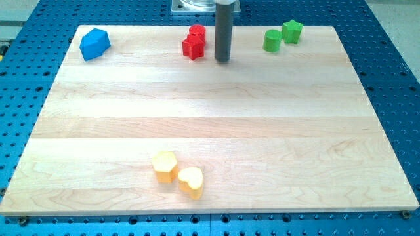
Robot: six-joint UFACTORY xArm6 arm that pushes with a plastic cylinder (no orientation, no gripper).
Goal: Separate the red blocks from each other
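Just right of 2 red blocks (193, 42), my tip (223, 60)

We have a single view, looking down at a slant from the near edge of the worktop (216, 118). It stands far enough back that the whole board fits, with the far edge at the view's top.

The table (216, 118) was pale smooth wood with visible grain, on a blue perforated metal base (394, 78); the red blocks (193, 42) looked matt plastic, the rod (223, 33) dark matt.

Two red blocks (194, 40), two green blocks (282, 36), two yellow blocks (177, 174), one blue block (94, 44).
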